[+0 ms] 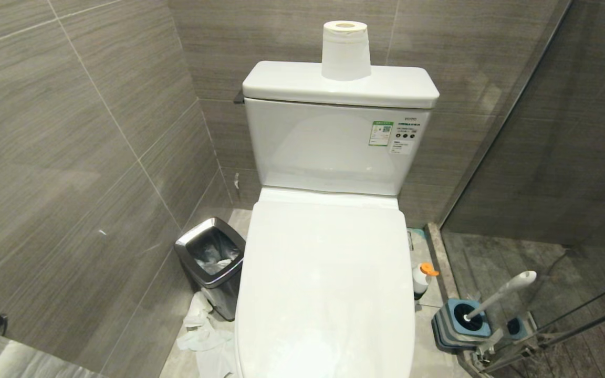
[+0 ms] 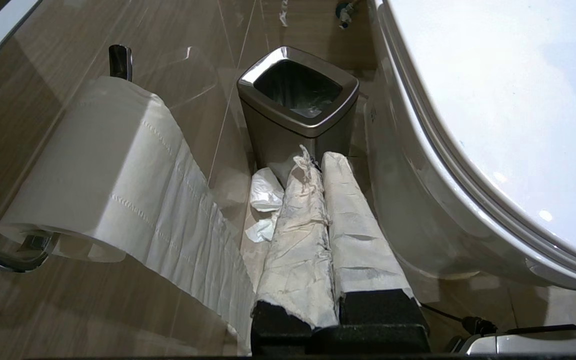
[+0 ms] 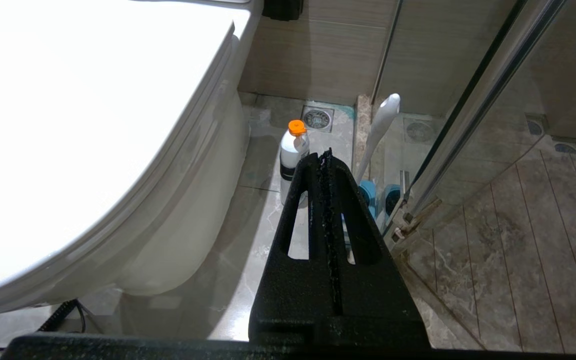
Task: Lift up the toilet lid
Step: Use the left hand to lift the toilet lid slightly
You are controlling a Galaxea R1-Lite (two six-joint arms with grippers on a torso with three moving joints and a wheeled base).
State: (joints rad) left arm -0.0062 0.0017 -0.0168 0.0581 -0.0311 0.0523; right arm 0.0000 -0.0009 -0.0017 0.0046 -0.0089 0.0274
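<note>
Toilet lid: down, covering the bowl.
Left tool: closed, empty, beside the bowl.
Right tool: closed, empty.

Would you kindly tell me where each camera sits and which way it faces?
Head: high, facing down at the closed toilet lid; no arm shows.
Left wrist: behind the left gripper, its wrapped fingers shut, facing the waste bin.
Right wrist: behind the shut right gripper, facing the orange-capped bottle.
All share the lid.
</note>
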